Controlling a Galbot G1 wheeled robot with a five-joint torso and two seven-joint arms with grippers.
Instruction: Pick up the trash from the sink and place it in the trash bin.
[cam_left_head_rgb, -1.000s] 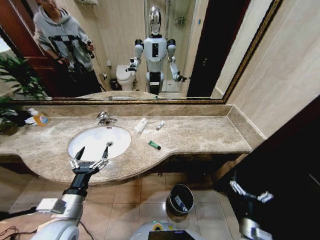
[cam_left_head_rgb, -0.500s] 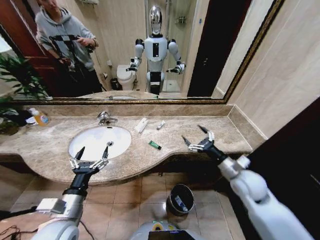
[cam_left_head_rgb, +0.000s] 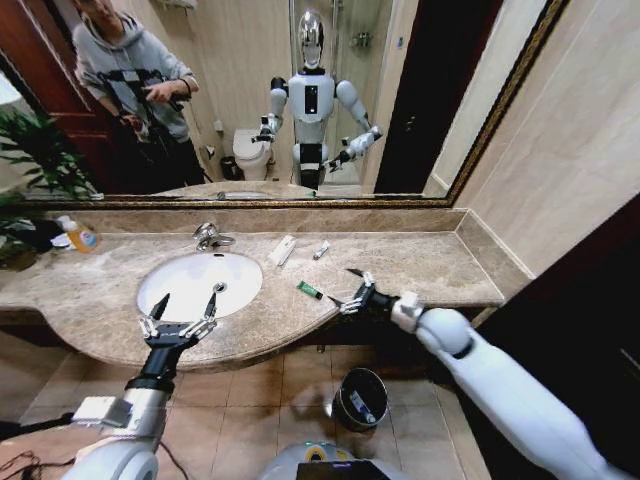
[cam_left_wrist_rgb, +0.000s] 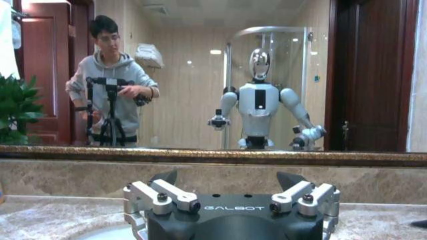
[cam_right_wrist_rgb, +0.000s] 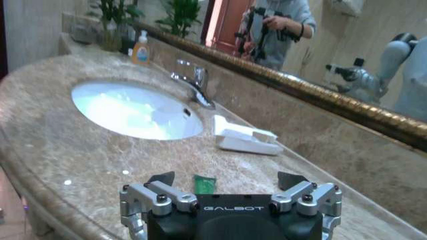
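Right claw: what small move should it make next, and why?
Probably ease forward and down over the green tube. The right claw hangs open just beside it over the counter, not yet around it. The left claw waits open at the sink.

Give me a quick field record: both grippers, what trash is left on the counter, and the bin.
left gripper: open, at the sink's front rim
right gripper: open, over the counter beside the green tube
other trash on counter: flat white packet, small whitish tube
trash bin: on the floor below the counter, something pale inside
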